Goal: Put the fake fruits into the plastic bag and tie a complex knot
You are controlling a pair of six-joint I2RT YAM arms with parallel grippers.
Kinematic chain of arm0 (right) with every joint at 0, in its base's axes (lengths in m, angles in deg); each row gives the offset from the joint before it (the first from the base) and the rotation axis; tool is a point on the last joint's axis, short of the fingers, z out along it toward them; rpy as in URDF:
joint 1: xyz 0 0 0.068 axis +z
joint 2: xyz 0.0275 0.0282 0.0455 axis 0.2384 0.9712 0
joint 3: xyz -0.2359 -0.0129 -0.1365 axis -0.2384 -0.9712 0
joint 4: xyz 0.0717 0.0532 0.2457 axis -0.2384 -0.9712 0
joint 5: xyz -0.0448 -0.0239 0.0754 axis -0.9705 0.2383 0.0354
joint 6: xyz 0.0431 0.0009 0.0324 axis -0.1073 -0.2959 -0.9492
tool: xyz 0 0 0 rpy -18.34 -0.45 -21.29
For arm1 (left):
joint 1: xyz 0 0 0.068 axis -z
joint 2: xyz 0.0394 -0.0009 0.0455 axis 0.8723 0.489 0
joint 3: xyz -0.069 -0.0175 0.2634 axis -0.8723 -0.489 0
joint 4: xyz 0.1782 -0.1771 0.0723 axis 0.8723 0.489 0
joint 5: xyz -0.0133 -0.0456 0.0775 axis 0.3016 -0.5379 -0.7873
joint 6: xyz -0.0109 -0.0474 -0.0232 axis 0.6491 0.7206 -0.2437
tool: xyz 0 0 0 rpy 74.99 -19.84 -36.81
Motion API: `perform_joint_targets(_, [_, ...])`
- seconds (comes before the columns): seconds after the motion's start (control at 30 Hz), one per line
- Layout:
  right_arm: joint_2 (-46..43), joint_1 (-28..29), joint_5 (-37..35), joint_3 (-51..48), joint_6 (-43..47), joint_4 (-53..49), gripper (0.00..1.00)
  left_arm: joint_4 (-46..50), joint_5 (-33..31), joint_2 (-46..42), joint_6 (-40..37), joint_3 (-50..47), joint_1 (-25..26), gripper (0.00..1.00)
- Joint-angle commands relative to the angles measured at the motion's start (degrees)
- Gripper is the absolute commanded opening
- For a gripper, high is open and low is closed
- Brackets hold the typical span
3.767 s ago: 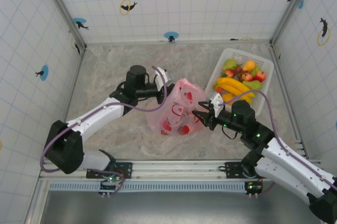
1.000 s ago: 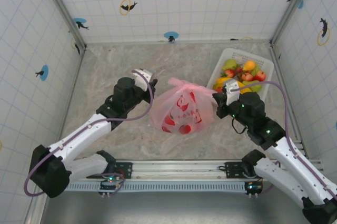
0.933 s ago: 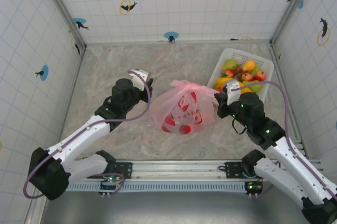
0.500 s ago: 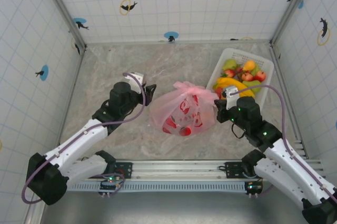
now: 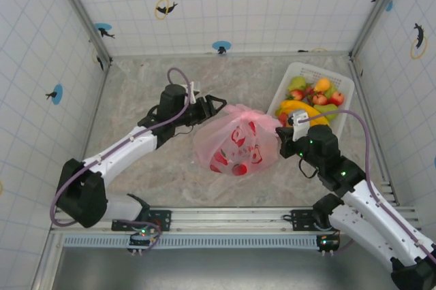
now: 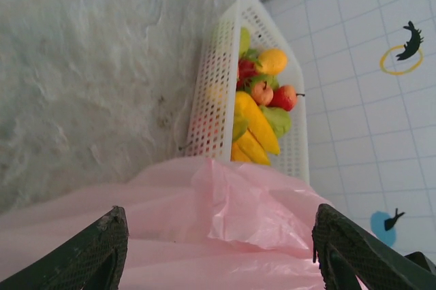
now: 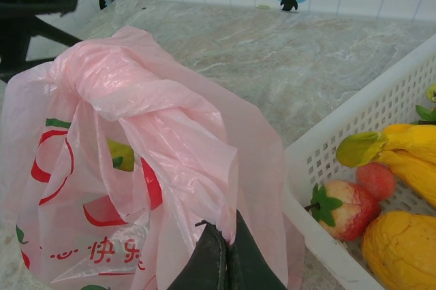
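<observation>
The pink plastic bag [image 5: 236,141] sits mid-table with fake fruits [image 5: 225,160] showing through it. Its handle strips are bunched into a knot [image 7: 105,75] at the top. My right gripper [image 7: 228,252] is shut on a handle strip of the bag, at the bag's right side [image 5: 283,131]. My left gripper [image 5: 215,104] is open at the bag's upper left. Its fingers [image 6: 102,249] stand wide apart, with pink bag plastic [image 6: 231,215] between them and not gripped. More fake fruits [image 5: 310,99] lie in the white basket [image 5: 298,70].
The white slatted basket [image 7: 340,147] stands just right of the bag, close to my right gripper, with a strawberry [image 7: 340,208] and yellow fruits [image 6: 255,123] inside. Tiled walls enclose the marble table [image 5: 143,86]. Open floor lies left and behind the bag.
My left gripper opened, let go of the bag's handle strip, and swung forward and right to the bag's top. The right gripper closed on the bag and moved right.
</observation>
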Motion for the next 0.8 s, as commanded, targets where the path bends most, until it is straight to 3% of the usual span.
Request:
perform_joint_targets(0.0, [-0.65,-0.22,-0.08,-0.56,0.17,2.11,0.0,-4.68,5.7,-0.01,7.84,-0.32,-0.08,0.7])
perform_joint_targets(0.47, [0.24,-0.15,0.31,-0.13,-0.17,2.96,0.0,-8.43,7.15,3.68,9.07,-1.03,1.06,0.68])
perform_joint_targets(0.63, [0.15,-0.17,-0.03,-0.12,-0.26,2.79,0.0,-11.58,8.95,5.07,10.22,-1.24,1.24,0.55])
perform_joint_targets(0.77, [0.16,-0.14,0.15,-0.06,-0.44,2.87,0.0,-13.89,8.96,5.54,10.55,-2.39,1.24,0.37])
